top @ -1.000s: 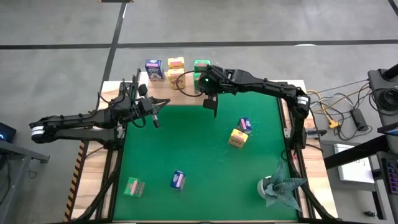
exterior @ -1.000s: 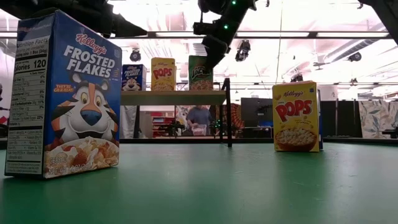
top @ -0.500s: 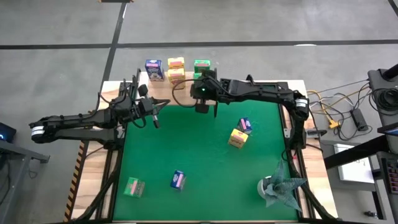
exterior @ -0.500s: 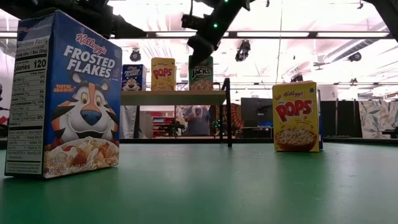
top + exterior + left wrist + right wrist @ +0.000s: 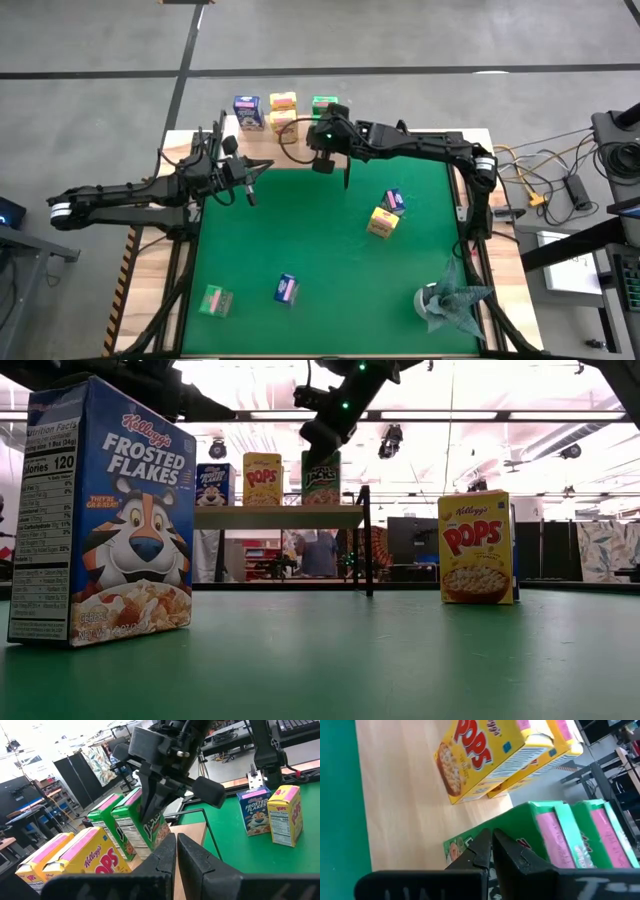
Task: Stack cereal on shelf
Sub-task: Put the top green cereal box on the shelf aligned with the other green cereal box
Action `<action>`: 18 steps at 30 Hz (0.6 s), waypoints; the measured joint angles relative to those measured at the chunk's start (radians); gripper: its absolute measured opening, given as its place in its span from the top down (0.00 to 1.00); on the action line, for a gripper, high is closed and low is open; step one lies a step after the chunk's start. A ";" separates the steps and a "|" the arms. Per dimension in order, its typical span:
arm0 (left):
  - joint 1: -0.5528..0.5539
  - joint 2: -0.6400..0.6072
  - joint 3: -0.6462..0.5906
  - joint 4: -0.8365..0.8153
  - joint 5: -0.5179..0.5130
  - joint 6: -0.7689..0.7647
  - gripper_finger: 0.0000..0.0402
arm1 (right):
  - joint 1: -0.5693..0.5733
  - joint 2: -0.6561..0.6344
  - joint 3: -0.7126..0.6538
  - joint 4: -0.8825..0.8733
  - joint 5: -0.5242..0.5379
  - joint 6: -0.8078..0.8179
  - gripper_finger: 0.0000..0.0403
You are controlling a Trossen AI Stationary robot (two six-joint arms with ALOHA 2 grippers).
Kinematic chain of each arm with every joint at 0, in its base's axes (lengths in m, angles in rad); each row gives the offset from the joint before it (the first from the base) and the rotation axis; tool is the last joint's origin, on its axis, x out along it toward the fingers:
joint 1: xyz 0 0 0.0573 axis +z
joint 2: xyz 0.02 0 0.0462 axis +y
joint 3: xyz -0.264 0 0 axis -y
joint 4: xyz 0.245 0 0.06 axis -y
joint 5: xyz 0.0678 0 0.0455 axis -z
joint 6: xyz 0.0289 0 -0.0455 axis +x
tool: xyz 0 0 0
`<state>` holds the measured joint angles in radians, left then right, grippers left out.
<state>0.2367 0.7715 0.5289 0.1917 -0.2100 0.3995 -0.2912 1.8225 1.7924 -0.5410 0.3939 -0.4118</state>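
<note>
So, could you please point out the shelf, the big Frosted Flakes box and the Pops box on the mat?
shelf [image 5: 280,517], low view, front edge of the board.
Frosted Flakes box [image 5: 135,520], low view, front face.
Pops box [image 5: 474,550], low view, front face.

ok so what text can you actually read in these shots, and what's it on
"Kellogg's FROSTED FLAKES", "THEY'RE GR-R-REAT!": front of the near blue box.
"Nutrition Facts", "Calories 120": that box's side panel.
"Kellogg's POPS": yellow box on the green mat.
"POPS": yellow box on the shelf.
Blue box on the shelf: too small to read.
Green box on the shelf: lettering partly hidden, unreadable.
</note>
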 joint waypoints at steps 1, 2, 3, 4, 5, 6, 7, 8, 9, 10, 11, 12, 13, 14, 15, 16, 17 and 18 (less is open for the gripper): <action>0.000 0.000 0.000 0.000 0.000 0.000 1.00 | -0.001 0.000 0.000 0.000 0.000 -0.001 0.98; 0.000 0.000 0.000 0.000 0.000 0.000 1.00 | -0.001 0.000 0.000 0.000 0.000 -0.005 0.98; 0.000 0.000 0.000 0.000 0.000 0.000 1.00 | -0.001 0.000 0.000 0.000 0.000 -0.005 0.98; 0.000 0.000 0.000 0.000 0.000 0.000 1.00 | -0.001 0.000 0.000 -0.001 0.000 -0.006 0.98; 0.000 0.000 0.000 0.000 0.000 0.000 1.00 | 0.000 0.000 0.000 -0.003 0.000 -0.006 0.98; 0.000 0.000 0.000 0.000 0.000 0.000 1.00 | 0.000 0.000 0.000 -0.005 0.000 -0.007 0.98; 0.000 0.000 0.000 -0.001 0.000 0.000 1.00 | 0.000 0.000 0.000 -0.007 0.000 -0.008 0.98; 0.000 0.000 0.000 -0.003 0.000 0.000 1.00 | 0.000 0.000 0.000 -0.010 0.000 -0.008 0.98; 0.000 0.000 0.000 -0.006 0.000 0.000 1.00 | 0.001 0.000 0.000 -0.016 0.000 -0.008 0.98; 0.000 0.000 0.000 -0.008 0.000 0.000 1.00 | 0.001 0.000 0.000 -0.024 0.000 -0.008 0.98; 0.000 0.000 0.000 -0.008 0.000 0.000 1.00 | 0.001 0.000 0.000 -0.030 0.002 -0.008 0.98; 0.000 0.000 0.000 -0.008 0.000 0.000 1.00 | 0.000 0.000 0.000 -0.034 0.004 -0.007 0.98; 0.000 0.000 0.000 -0.008 0.000 0.000 1.00 | -0.003 0.000 0.000 -0.036 0.007 -0.006 0.98; 0.000 0.000 0.000 -0.008 0.000 0.000 1.00 | -0.004 0.000 0.000 -0.036 0.010 -0.006 0.98; 0.000 0.000 0.000 -0.008 0.000 0.000 1.00 | -0.005 0.000 0.000 -0.036 0.010 -0.008 0.98; 0.000 0.000 0.000 -0.008 0.000 0.000 1.00 | -0.006 0.000 0.000 -0.036 0.010 -0.009 0.98; 0.000 0.000 0.000 -0.008 0.000 0.000 1.00 | -0.008 0.000 0.000 -0.036 0.010 -0.009 0.98; 0.000 0.000 0.000 -0.008 0.000 0.000 1.00 | -0.009 0.000 0.000 -0.036 0.010 -0.009 0.98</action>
<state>0.2363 0.7715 0.5289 0.1839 -0.2099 0.3996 -0.3002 1.8225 1.7924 -0.5774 0.4044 -0.4210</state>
